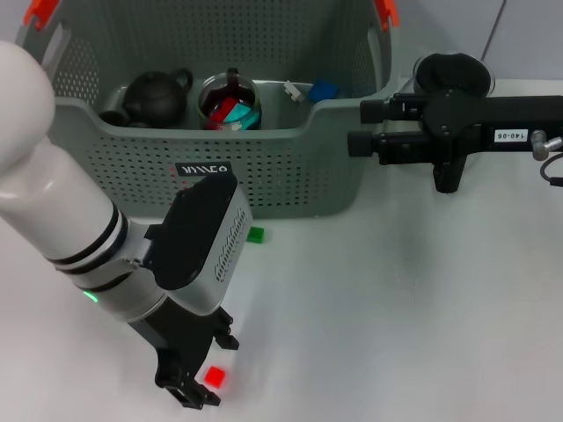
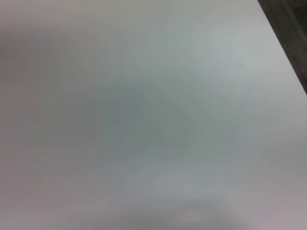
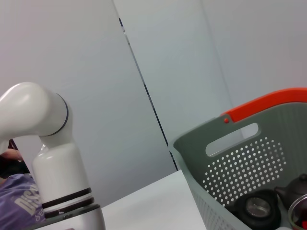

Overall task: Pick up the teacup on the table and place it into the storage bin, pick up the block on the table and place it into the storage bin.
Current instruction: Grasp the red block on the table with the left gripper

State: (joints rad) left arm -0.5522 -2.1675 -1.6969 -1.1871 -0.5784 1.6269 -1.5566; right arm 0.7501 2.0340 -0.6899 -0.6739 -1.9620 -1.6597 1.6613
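Head view: left tool (image 1: pixel 209 367) low over desk (image 1: pixel 396 308), fingers spread wide around red block (image 1: pixel 214 377). Storage bin (image 1: pixel 264 167) behind. Right tool (image 1: pixel 356 127) beside bin, fingers spread wide.
Left wrist: bare desk.
Right wrist: bin's handle end.

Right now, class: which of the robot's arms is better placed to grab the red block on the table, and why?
Left. Its claw is low over the table, right at the red block. The right claw hangs beside the storage bin, far from the block.
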